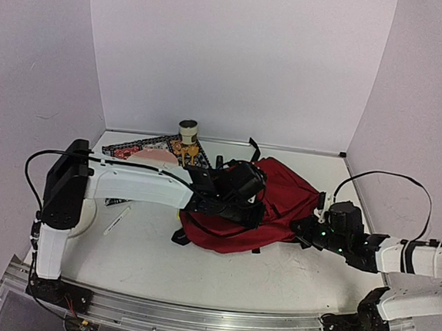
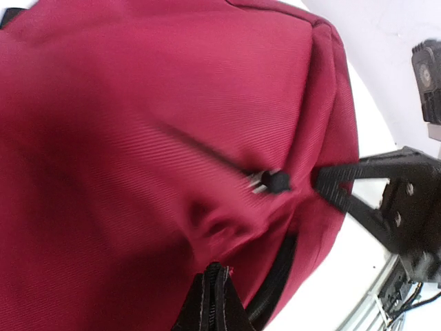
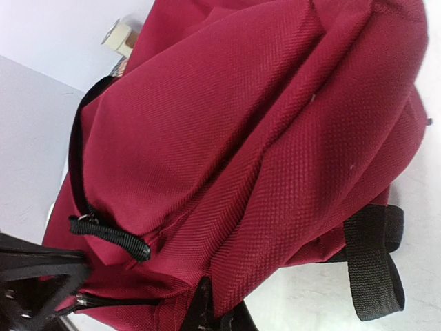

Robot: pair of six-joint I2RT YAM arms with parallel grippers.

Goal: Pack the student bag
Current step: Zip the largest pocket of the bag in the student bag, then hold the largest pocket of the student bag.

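The student bag (image 1: 283, 206) lies slumped on the table between my two arms, dark red with black straps. My left gripper (image 1: 227, 211) reaches over its left side. In the left wrist view its fingers (image 2: 217, 279) are shut together, pinching a pucker of the bag's red fabric (image 2: 138, 138) near a black zip pull (image 2: 277, 181). My right gripper (image 1: 307, 229) is at the bag's right edge. In the right wrist view it (image 3: 207, 295) is shut, with a fold of the bag (image 3: 227, 124) caught at its tip. A corded zip pull (image 3: 114, 236) hangs beside it.
A patterned flat item (image 1: 146, 152) and a small roll (image 1: 188, 129) sit at the back left of the table. A white pen (image 1: 117, 221) lies under the left arm. A black strap (image 3: 375, 269) trails from the bag. White walls close in the table on three sides.
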